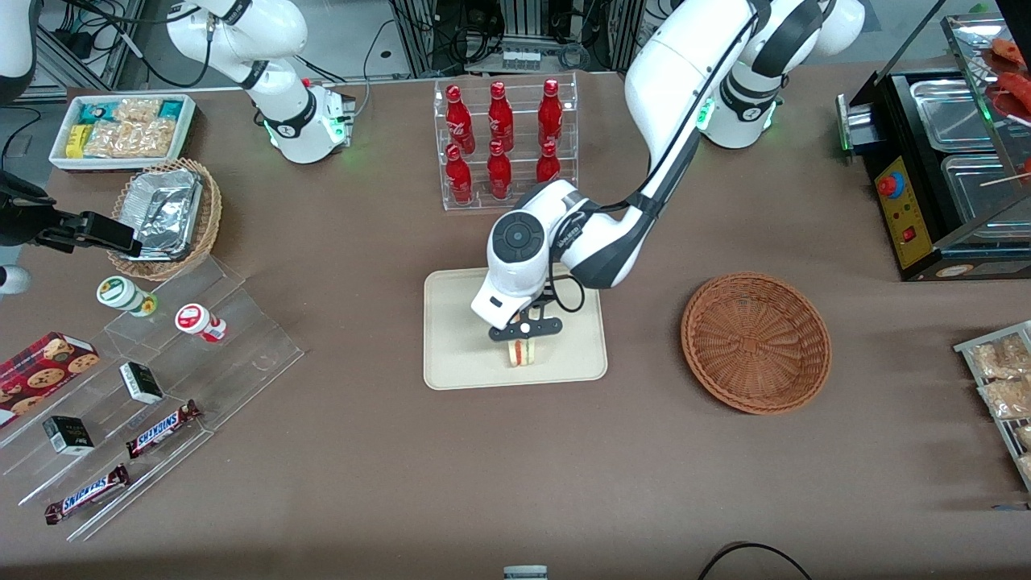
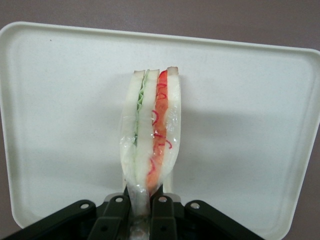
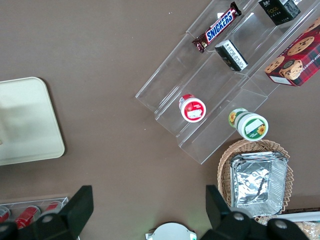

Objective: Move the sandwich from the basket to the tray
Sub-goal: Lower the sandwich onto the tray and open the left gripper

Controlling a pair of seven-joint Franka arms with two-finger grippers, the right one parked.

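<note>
Left arm's gripper [image 1: 524,341] down low over the tray [image 1: 451,338], pinching the sandwich [image 1: 522,353] by its thin end. Fingers [image 2: 161,212] pressed tight on the clear wrap and the bread, seen up close from the wrist. Sandwich [image 2: 152,132] standing on edge, white bread outside, green and red filling showing in stripes. Sandwich at the part of the tray nearer to the front camera; hard to tell if touching the tray [image 2: 60,100] or just above it. Basket [image 1: 755,341] with nothing in it, well apart from the tray, toward the working arm's end of the table. Clear rack of red bottles [image 1: 506,138] farther from the front camera than the tray. Toward the parked arm's end: clear steps with Snickers bars [image 1: 161,428], small cups [image 1: 200,321] and a cookie box [image 1: 42,369], plus a tan basket with foil containers [image 1: 165,211].
</note>
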